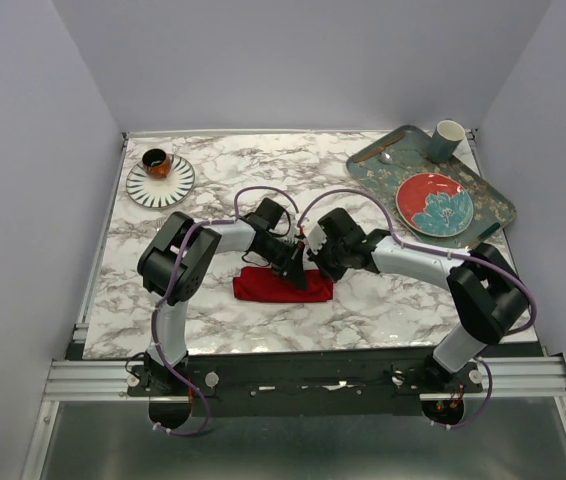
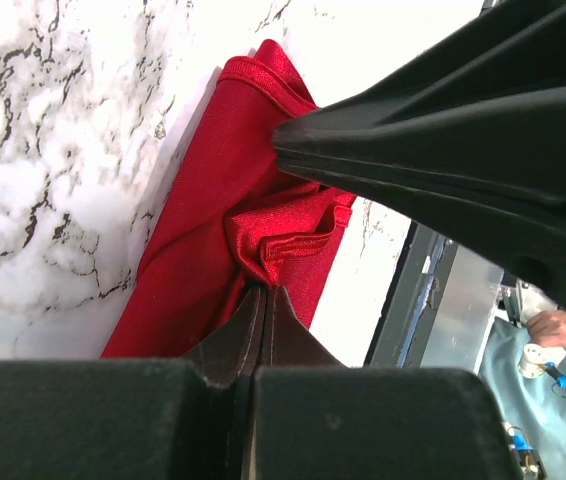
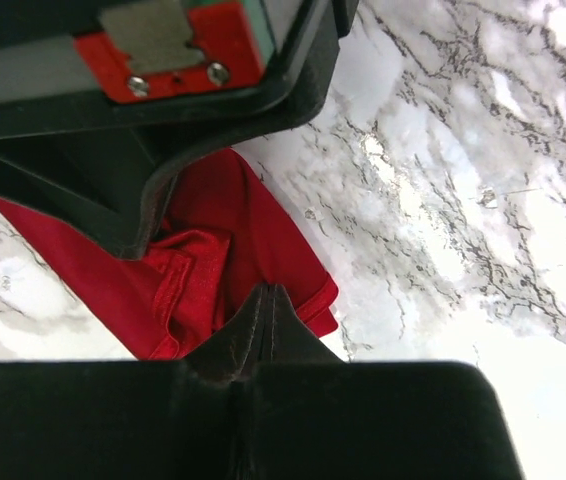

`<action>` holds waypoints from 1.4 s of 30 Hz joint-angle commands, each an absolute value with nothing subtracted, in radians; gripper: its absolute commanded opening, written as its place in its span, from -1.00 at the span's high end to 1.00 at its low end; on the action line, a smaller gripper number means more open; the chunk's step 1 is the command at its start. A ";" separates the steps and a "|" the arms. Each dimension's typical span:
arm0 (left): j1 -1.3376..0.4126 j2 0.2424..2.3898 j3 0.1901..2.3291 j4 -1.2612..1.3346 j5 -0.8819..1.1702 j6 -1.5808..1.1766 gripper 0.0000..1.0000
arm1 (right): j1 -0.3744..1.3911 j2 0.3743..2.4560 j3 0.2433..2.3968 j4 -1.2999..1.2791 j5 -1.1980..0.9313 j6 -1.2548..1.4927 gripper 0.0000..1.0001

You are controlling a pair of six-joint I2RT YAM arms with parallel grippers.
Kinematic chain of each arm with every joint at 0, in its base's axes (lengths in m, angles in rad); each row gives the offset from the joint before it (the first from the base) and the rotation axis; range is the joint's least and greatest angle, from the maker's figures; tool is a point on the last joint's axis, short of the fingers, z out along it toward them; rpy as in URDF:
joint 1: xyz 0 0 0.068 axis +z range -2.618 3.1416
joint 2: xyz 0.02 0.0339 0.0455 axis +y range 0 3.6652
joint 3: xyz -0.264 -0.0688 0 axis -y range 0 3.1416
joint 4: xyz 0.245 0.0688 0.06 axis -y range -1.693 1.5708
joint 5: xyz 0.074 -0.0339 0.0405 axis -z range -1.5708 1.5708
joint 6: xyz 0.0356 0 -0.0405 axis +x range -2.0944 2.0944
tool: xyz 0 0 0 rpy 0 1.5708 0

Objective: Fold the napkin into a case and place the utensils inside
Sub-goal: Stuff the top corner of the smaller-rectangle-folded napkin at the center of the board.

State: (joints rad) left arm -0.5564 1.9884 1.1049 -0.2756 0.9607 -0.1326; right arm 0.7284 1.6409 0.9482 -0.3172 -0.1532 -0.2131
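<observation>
Pinching at one red cloth from two sides, the two arms meet over the middle of the marble worktop (image 1: 363, 310). The left pincer (image 2: 260, 300) is squeezed fully together, its tips nipping a raised, bunched fold of the napkin (image 1: 283, 286). The right pincer (image 3: 263, 305) is likewise closed tight, its tips biting into the cloth close to a hemmed edge, just beside its partner. The two sets of tips stand almost nose to nose above the napkin's right end. The napkin itself lies directly beneath both pincers as a long, narrow folded strip, flat against the worktop along most of its length and rumpled only where the tips gather it; most of the strip runs off to the left of the pincers. Well beyond the right pincer, at the far right corner, a patterned teal tray (image 1: 498, 215) carries a round red plate (image 1: 433, 203) and a pale cup (image 1: 447, 140). Well beyond the left pincer, at the far left, a striped saucer (image 1: 178, 185) holds a small dark cup (image 1: 157, 163).
</observation>
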 commanded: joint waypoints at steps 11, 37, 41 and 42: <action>-0.561 1.982 1.127 -0.239 0.905 -0.181 1.00 | 0.739 1.589 0.957 -0.319 -0.183 -0.187 0.99; -0.511 1.905 1.051 -0.042 0.881 -0.357 0.41 | 0.738 1.588 0.937 -0.305 -0.153 -0.175 0.99; -0.476 1.794 0.968 0.041 0.868 -0.409 0.17 | 0.736 1.589 0.940 -0.302 -0.140 -0.169 0.99; -0.472 1.773 0.951 0.052 0.867 -0.416 0.15 | 0.738 1.589 0.940 -0.302 -0.140 -0.166 0.99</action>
